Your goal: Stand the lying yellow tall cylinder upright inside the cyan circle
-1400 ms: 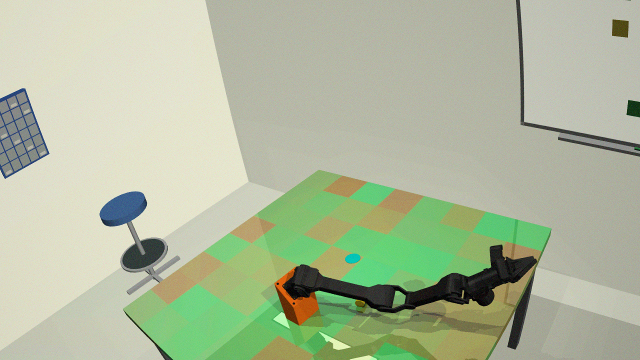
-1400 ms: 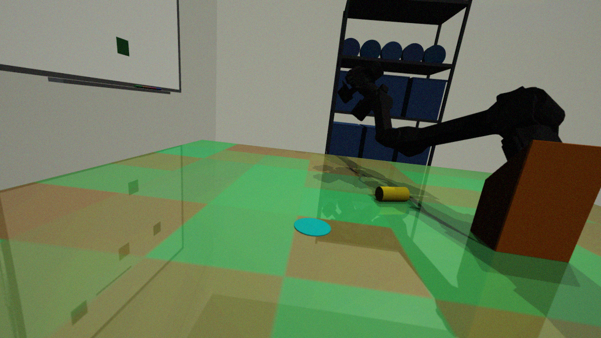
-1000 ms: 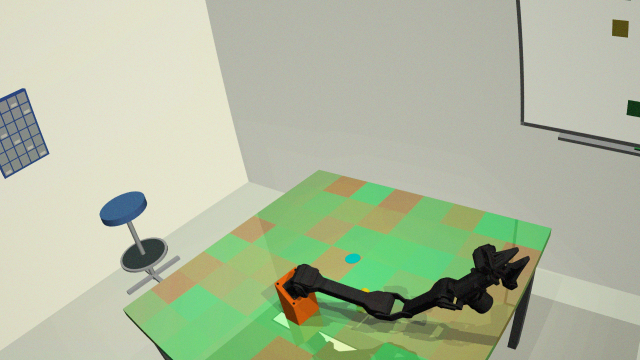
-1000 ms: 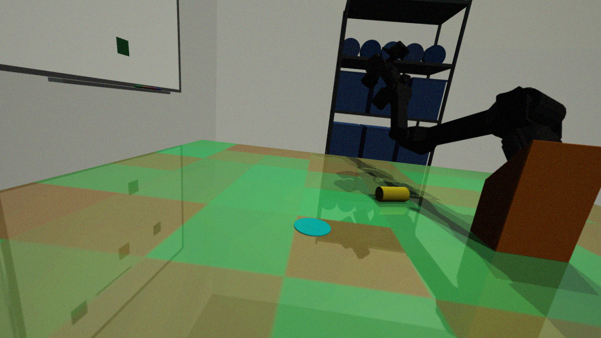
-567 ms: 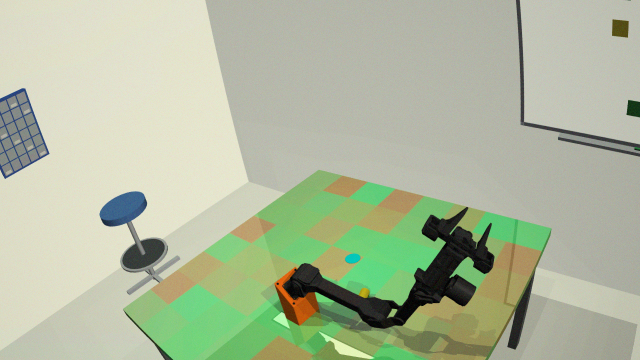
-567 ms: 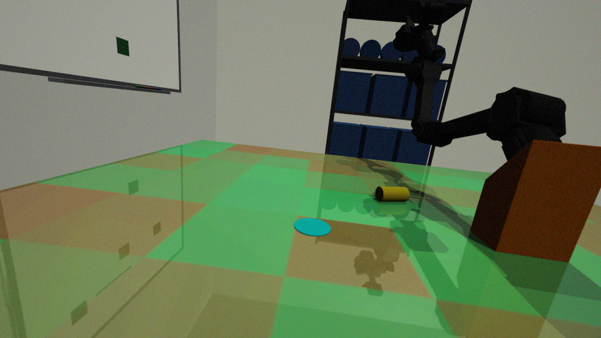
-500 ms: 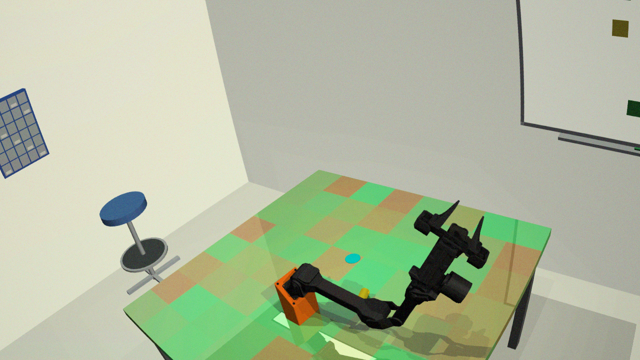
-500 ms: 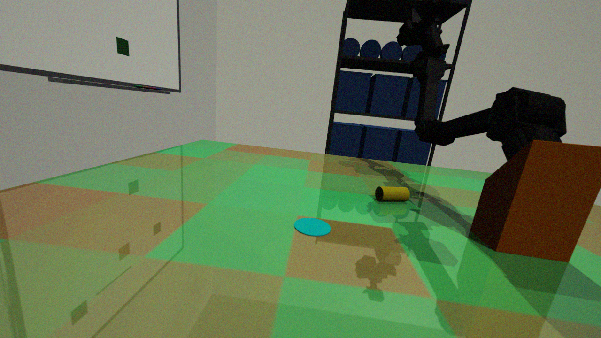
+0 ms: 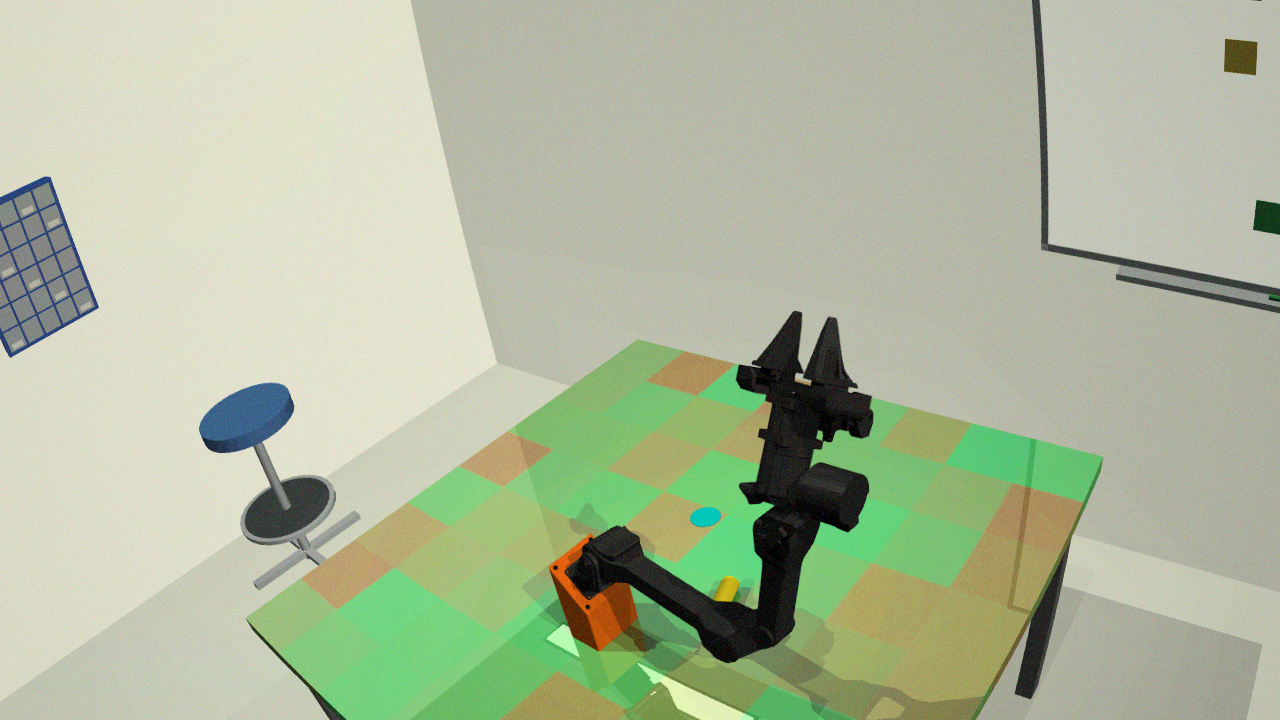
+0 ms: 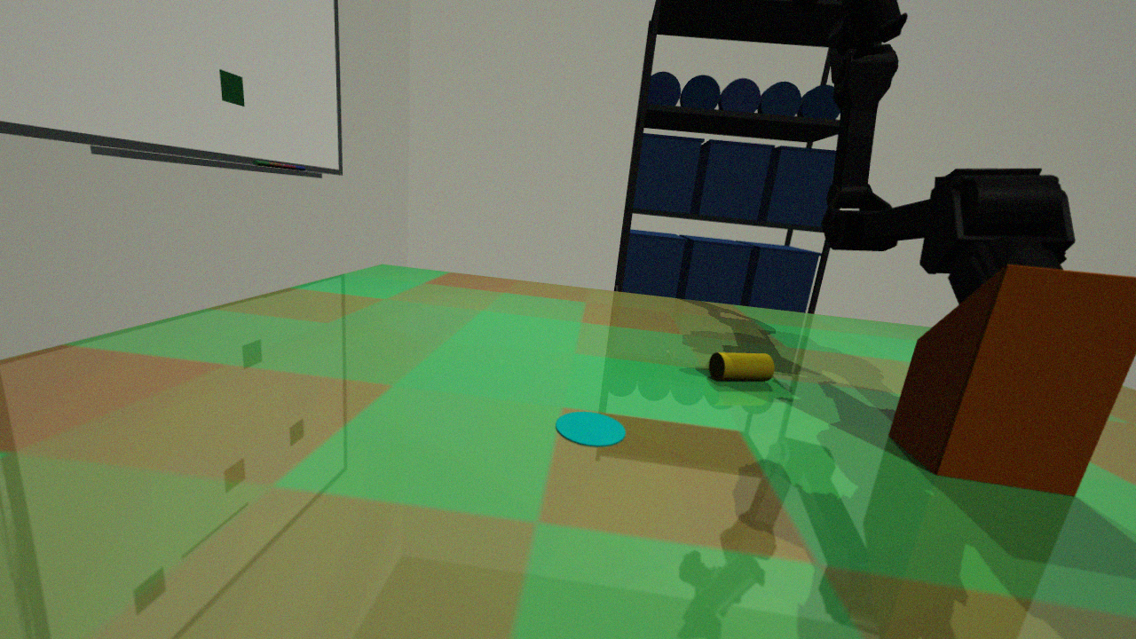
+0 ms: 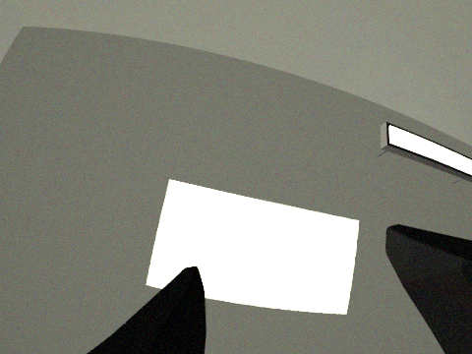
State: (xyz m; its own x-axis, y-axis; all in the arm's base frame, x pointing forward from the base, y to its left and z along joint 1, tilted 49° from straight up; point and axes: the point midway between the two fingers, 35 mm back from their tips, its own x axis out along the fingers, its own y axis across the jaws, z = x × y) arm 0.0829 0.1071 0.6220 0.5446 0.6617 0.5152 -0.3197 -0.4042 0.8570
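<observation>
High above the desk (image 9: 1029, 456), the tool (image 9: 812, 344) is pointing at the ceiling, its fingers standing apart and gripping nothing. Down by the arm's elbow, the yellow cylinder (image 10: 742, 366) is lying on its side, near the cyan circle (image 10: 590, 429) but outside it. Reaching hasn't begun, I'd say; next the tool needs swinging down over the cylinder.

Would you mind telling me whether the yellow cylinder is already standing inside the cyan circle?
No, the yellow cylinder lies on its side on the table, apart from the cyan circle.
</observation>
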